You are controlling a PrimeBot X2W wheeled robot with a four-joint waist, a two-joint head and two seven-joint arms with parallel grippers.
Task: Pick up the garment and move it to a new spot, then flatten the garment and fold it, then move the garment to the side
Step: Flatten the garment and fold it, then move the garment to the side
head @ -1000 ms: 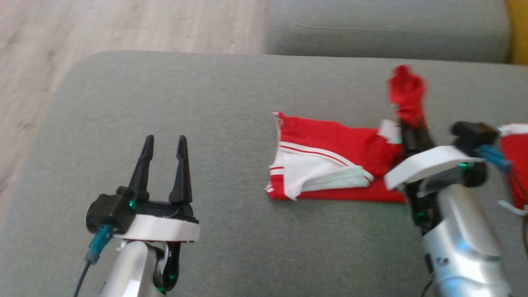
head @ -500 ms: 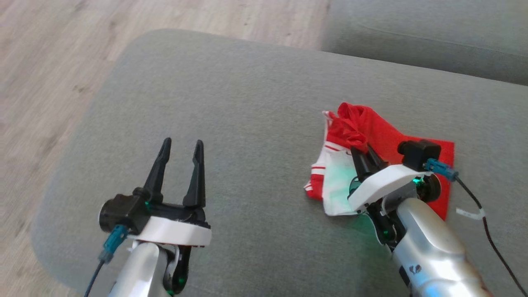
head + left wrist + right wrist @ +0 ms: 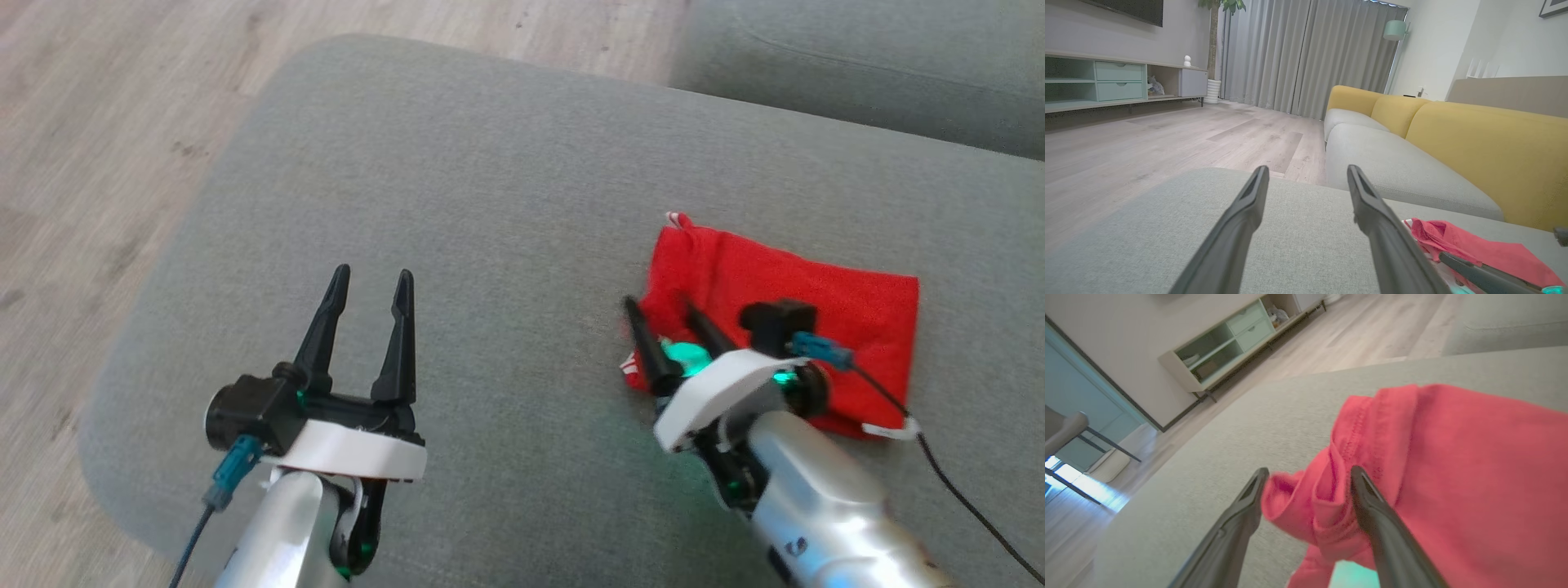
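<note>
Grey seat cushion (image 3: pixel 490 163): carrying everything.
Garment (image 3: pixel 816 302): lying folded near its right edge, awaiting the sideways move.
Right gripper (image 3: pixel 660 306): I am holding it spread astride the garment's left fold, clamping nothing.
Left gripper (image 3: pixel 372 273): I am parking it spread, front-left, clear.

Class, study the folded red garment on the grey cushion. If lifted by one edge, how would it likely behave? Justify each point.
Probably floppy: the garment bunches in soft folds between the right gripper's fingers. Likely light: thin cloth, lying flat on the cushion. Lifted by one edge, its fold would probably fall open.
</note>
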